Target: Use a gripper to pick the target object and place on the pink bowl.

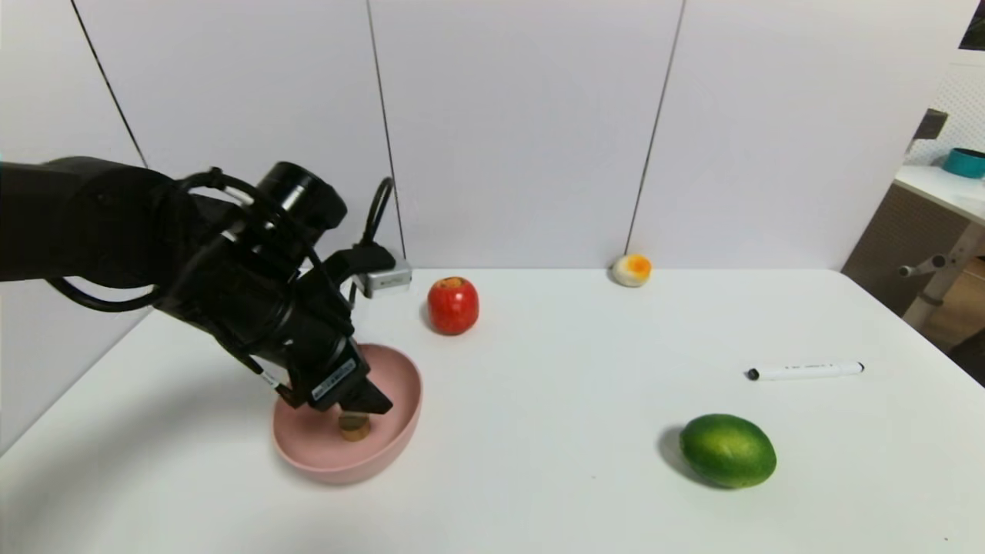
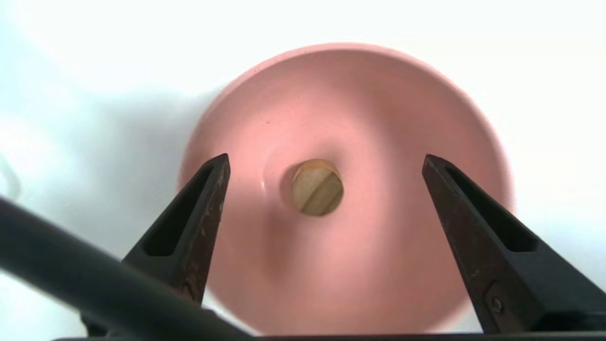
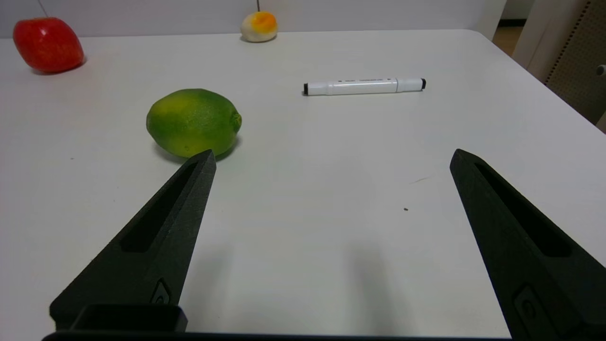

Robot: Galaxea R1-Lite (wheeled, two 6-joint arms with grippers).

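Wooden disc (image 1: 355,427), small and tan: in the head view it sits inside the pink bowl (image 1: 412,385), which rests on the left part of the white bench (image 1: 539,431). The left hand (image 1: 377,404) is over the bowl, coming in from the left. A red apple (image 1: 453,306) is just past the bowl, a bit to the right and farther off. A little egg-like lump (image 1: 632,271) is at the far edge. The white pen (image 1: 806,372) and the green lime (image 1: 727,451) are over on the right, well apart from the bowl.

In the left wrist view, the left hand is wide, with one black finger on each side of the disc and not touching it. The disc lies near the middle of the bowl, with its groove showing. The putting-down part looks done to me. The best thing now is to go straight up, slow and steady, so the fingers don't bump the bowl's rim and tip it. Once up high, the arm can swing back to the left, where I see lots of room. Going far and right could knock the apple.

In the right wrist view, the right hand (image 3: 333,150) is wide too and holds nothing. It waits over the near right side of the bench, with the lime close by.
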